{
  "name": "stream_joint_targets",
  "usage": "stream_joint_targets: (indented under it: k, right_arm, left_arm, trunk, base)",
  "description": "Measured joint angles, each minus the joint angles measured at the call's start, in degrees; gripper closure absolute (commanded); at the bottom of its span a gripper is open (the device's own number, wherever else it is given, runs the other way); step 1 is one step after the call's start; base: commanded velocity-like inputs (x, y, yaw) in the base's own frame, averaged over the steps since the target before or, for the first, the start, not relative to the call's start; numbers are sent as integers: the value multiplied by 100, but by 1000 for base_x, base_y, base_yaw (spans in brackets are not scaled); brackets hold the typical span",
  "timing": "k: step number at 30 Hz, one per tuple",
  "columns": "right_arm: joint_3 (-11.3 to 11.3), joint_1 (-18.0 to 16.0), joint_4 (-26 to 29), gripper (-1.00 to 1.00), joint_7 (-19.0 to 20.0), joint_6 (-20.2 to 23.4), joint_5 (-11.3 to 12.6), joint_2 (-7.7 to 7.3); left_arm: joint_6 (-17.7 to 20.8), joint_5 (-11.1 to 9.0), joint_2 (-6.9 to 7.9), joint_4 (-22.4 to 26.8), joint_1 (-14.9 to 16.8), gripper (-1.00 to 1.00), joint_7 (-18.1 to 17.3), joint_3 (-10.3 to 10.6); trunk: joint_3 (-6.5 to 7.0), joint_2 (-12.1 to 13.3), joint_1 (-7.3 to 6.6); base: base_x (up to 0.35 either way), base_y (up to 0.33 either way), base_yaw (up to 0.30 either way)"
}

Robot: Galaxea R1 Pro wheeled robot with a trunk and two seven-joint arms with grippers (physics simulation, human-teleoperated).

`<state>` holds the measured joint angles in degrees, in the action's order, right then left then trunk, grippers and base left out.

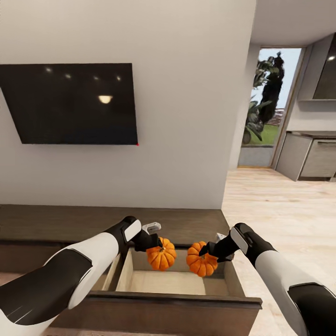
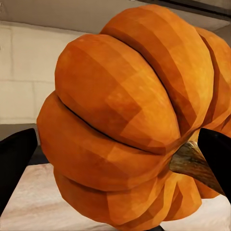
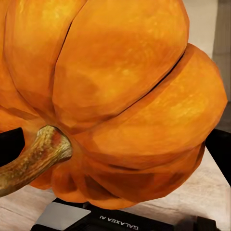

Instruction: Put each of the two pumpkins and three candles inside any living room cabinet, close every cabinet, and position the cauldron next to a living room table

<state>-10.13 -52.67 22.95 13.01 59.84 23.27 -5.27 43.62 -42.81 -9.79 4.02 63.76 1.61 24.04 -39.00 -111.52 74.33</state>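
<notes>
Two orange ribbed pumpkins hang side by side over the open drawer (image 1: 177, 282) of the low dark-brown cabinet (image 1: 56, 224). My left gripper (image 1: 156, 245) is shut on the left pumpkin (image 1: 161, 256), which looms close in the left wrist view (image 2: 130, 120) between the dark fingers (image 2: 17, 161). My right gripper (image 1: 207, 251) is shut on the right pumpkin (image 1: 202, 261), seen close in the right wrist view (image 3: 110, 91) with its brown stem (image 3: 33, 161). The drawer's pale beige floor lies bare beneath them. Candles, cauldron and table are out of view.
A black TV (image 1: 72, 103) hangs on the white wall above the cabinet. To the right, light wood floor (image 1: 284, 210) leads to grey kitchen units (image 1: 310, 158) and a glazed door with plants (image 1: 270, 98). The drawer's front panel (image 1: 172, 303) juts toward me.
</notes>
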Motion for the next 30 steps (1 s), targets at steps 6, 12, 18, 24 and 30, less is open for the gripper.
stream_joint_targets:
  k: [6,12,18,24,30]
  right_arm:
    - [3,-2,0,100,-10,1,10,0]
    - [11,1,2,100,-5,3,24,-2]
    - [5,2,2,100,-5,3,30,-2]
    - [-6,-1,0,100,-4,1,6,5]
    - [-11,-2,-1,100,-13,2,8,7]
  left_arm:
    - [5,17,-2,-3,-1,100,5,18]
    - [4,15,-6,-4,-1,100,5,15]
    - [4,20,-14,-4,-1,100,1,22]
    - [3,24,-15,-4,0,100,6,26]
    - [-3,12,-7,-3,-1,100,8,7]
  trunk:
    - [-44,0,-1]
    - [-96,0,0]
    - [-133,0,1]
    - [-167,0,1]
    - [-214,0,1]
  base:
    - [236,0,136]
    - [25,0,21]
    - [1,0,-214]
    - [0,0,-243]
    - [0,0,-114]
